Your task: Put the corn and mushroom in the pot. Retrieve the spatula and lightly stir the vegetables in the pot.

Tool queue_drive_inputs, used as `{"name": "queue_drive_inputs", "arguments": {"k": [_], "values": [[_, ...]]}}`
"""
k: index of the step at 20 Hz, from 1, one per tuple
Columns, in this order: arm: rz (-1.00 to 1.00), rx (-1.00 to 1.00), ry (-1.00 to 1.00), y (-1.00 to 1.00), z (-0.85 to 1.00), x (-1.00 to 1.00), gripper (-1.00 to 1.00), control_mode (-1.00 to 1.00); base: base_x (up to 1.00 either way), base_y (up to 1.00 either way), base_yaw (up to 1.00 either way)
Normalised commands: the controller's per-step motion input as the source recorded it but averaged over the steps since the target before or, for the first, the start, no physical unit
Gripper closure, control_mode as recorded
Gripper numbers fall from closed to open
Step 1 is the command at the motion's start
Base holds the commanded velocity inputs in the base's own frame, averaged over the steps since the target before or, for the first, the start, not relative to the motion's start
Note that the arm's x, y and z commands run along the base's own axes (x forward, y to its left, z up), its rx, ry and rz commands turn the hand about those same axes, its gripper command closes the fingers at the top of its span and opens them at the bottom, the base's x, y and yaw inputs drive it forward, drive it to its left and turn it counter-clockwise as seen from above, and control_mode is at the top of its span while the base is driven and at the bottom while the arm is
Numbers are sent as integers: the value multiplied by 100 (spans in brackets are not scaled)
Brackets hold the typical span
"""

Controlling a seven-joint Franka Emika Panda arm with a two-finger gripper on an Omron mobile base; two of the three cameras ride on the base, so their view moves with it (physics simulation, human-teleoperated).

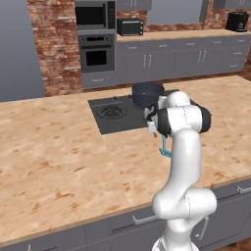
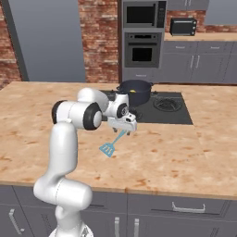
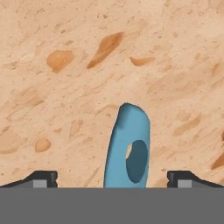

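The teal spatula (image 2: 110,146) lies flat on the wooden counter in front of the stove, slotted head toward the counter's front edge. My gripper (image 2: 125,127) hangs open just above the handle end. In the hand view the handle tip with its hanging hole (image 3: 131,153) sits between the two spread fingertips (image 3: 43,177), untouched by either. The spatula (image 1: 166,150) also peeks out beside my forearm in the left base view. The dark pot (image 2: 135,92) stands on the back burner; a yellow speck of corn (image 2: 134,91) shows inside it. The mushroom is hidden.
The black cooktop (image 2: 172,109) lies behind the spatula, with another burner (image 1: 112,111) bare. Wooden counter (image 1: 54,152) stretches wide to the left. A wall oven (image 2: 141,51) and grey cabinets stand far behind.
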Motion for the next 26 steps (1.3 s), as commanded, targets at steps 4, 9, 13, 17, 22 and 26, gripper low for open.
{"name": "queue_drive_inputs", "arguments": {"k": [4, 9, 13, 17, 22, 26], "values": [[0, 0, 0, -1, -27, 30, -100, -100, 0, 0, 0], [0, 0, 0, -2, -31, 23, -100, -100, 0, 0, 0], [0, -6, -4, -1, -56, -1, -100, -100, 0, 0, 0], [0, -5, 0, -1, -66, -10, 100, -100, 0, 0, 0], [-5, 0, 0, -5, -72, -35, 100, -100, 0, 0, 0], [-13, 0, 0, -3, -69, -47, 100, -100, 0, 0, 0]]}}
